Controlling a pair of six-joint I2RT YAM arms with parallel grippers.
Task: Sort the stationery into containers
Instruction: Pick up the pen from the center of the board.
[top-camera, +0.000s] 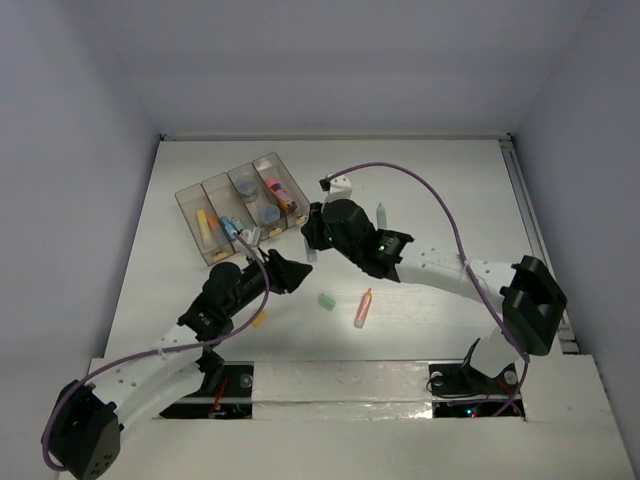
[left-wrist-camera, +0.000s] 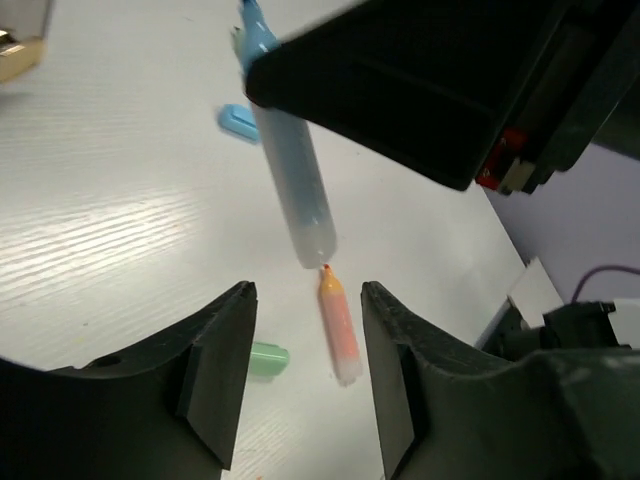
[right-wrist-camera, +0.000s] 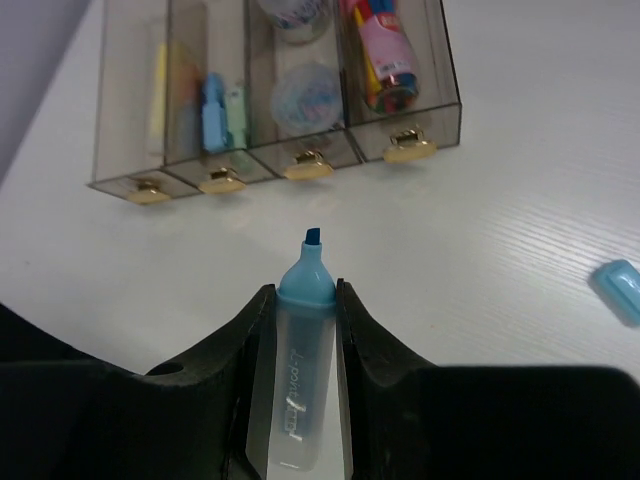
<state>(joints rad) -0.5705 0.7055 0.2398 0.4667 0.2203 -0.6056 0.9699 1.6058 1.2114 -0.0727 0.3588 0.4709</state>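
The smoky clear four-compartment tray stands at the back left and also shows in the right wrist view. It holds a yellow marker, blue and green pieces, two round grey pots and pink markers. My right gripper is shut on an uncapped blue highlighter, just in front of the tray, tip pointing at it. My left gripper is open and empty, above the table. Beyond it lie an orange marker and a green cap. The held highlighter hangs in front of it.
A light-blue cap lies on the table right of the tray, hidden under my right arm in the top view. The orange marker and green cap lie mid-table. A small orange piece lies beside my left arm.
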